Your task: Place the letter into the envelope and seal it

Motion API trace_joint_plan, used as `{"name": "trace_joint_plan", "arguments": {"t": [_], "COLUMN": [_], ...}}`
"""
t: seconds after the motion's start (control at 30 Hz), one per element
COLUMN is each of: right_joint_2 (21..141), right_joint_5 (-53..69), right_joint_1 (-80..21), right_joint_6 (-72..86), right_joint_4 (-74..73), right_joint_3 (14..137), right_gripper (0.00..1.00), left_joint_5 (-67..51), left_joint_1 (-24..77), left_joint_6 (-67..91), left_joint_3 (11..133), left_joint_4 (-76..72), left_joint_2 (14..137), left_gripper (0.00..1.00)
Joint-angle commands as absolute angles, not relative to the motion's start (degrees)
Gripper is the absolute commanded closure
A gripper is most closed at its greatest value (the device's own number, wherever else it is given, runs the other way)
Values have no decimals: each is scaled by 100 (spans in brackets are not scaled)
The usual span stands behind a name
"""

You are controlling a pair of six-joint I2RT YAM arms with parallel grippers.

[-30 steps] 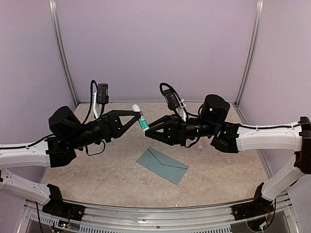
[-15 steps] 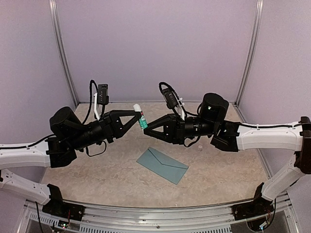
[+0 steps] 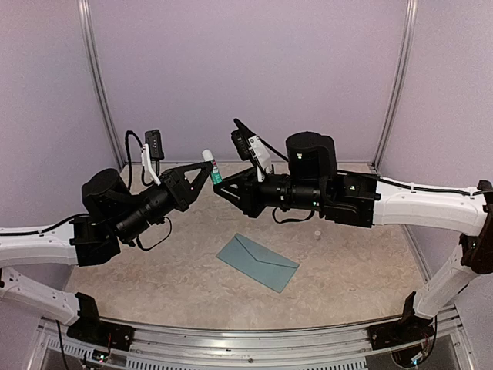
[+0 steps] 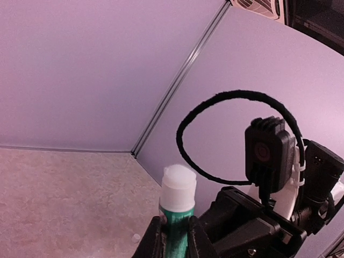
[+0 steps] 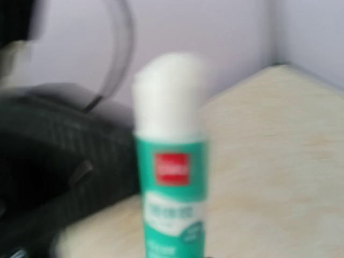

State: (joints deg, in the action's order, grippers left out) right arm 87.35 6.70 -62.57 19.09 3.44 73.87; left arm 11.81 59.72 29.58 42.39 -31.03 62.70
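A green glue stick with a white top is held in the air above the table's back left. My left gripper is shut on its green body, and the left wrist view shows both fingers pressed on the glue stick. My right gripper meets the stick's lower end from the right. The right wrist view shows the glue stick blurred and rising from the bottom centre, with the fingers below the frame. The teal-blue envelope lies flat on the table below. The letter is out of view.
A small white cap lies on the beige table to the right of the envelope. Lilac walls close the back and sides, with metal corner posts. The right arm's camera and cable hang close to the stick.
Both grippers have shifted back and slightly left together with the glue stick between them. The right arm has stretched further across the table. The envelope has not moved.
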Motion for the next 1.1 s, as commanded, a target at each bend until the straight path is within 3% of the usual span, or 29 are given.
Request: {"name": "trace_joint_plan", "arguments": {"t": [0.0,0.17,0.33,0.5,0.67,0.77,0.93,1.07], "right_joint_2": [9386,9869,9693,9164,8623,8391,8370,8511], "right_joint_5": [-2120,-2949,-2624,-1294,1509,2872,4237,4687], "right_joint_1": [-6525,-6717,-6713,-6424,-5904,-5623,-5361,-5326], "right_joint_6": [1301,1214,1287,1518,1863,2306,3121,3352], "right_joint_4": [-553,-843,-601,-123,1036,2023,3301,3610], "right_joint_3": [8309,8938,8760,8036,6962,6403,5979,5993], "right_gripper": [100,100,100,100,100,100,100,100], "left_joint_5": [1544,1661,1580,1075,-480,-1246,-1926,-1775], "left_joint_1": [6143,6144,6128,5787,5346,5317,5376,5515], "left_joint_6": [3199,3391,3391,3577,3719,3647,3557,3333], "left_joint_3": [4290,4281,4271,4110,4000,4035,4116,4342], "left_joint_4": [-2613,-2584,-2516,-2518,-3000,-3253,-3518,-3209], "left_joint_2": [6409,6475,6407,6075,5982,6050,6197,6341], "left_gripper": [100,100,99,76,47,34,23,21]}}
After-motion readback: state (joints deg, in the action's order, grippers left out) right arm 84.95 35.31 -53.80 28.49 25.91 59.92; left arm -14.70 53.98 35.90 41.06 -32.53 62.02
